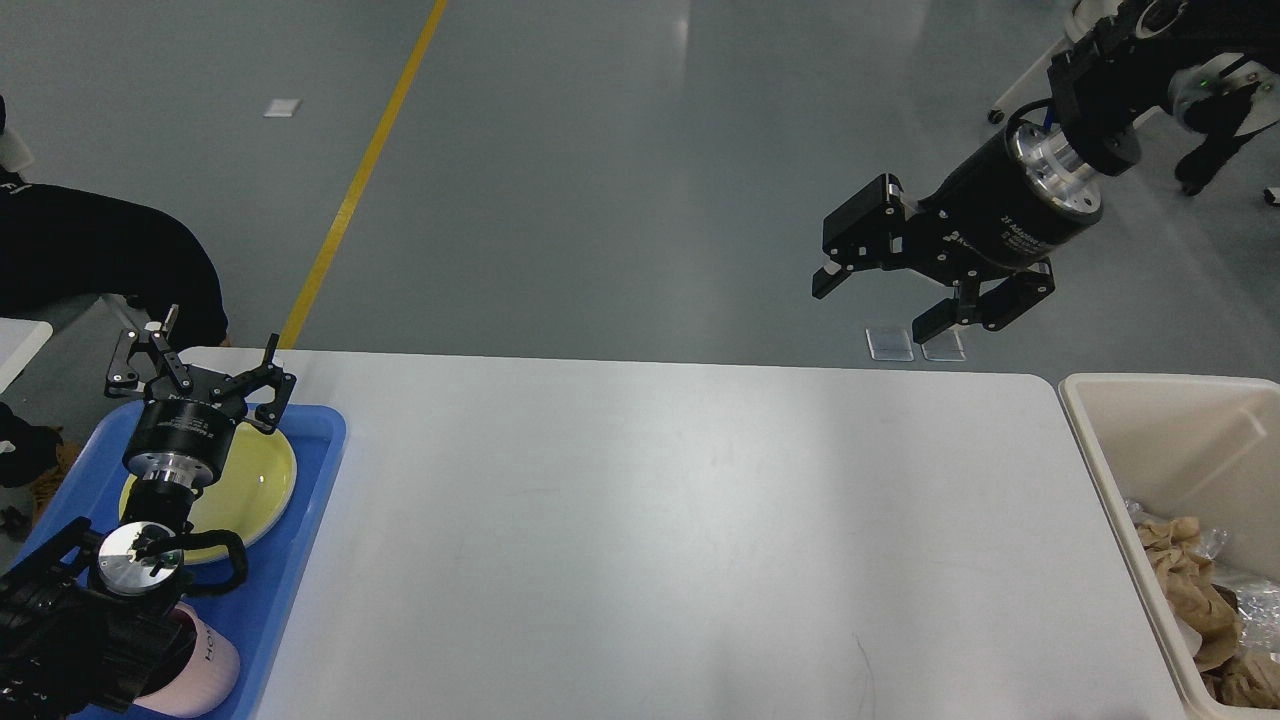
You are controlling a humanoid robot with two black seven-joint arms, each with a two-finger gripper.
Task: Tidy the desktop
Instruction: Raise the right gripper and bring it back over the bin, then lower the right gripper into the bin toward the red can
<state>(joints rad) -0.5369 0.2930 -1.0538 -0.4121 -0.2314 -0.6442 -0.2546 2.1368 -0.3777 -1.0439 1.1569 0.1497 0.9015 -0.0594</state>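
The desktop point(650, 530) is a wide white tabletop with rounded corners, bare across its middle. My left gripper point(200, 368) is open and empty, held above the far end of a blue tray point(300, 520) at the table's left edge. The tray holds a pale yellow plate point(255, 480) and a pink cup point(200, 665), partly hidden by my left arm. My right gripper point(875, 305) is open and empty, raised high above the table's far right edge.
A beige bin point(1170, 440) stands at the table's right edge with crumpled brown paper point(1200, 590) and clear plastic in it. A person in black point(100, 260) sits at far left. A white office chair point(1030, 90) stands behind my right arm.
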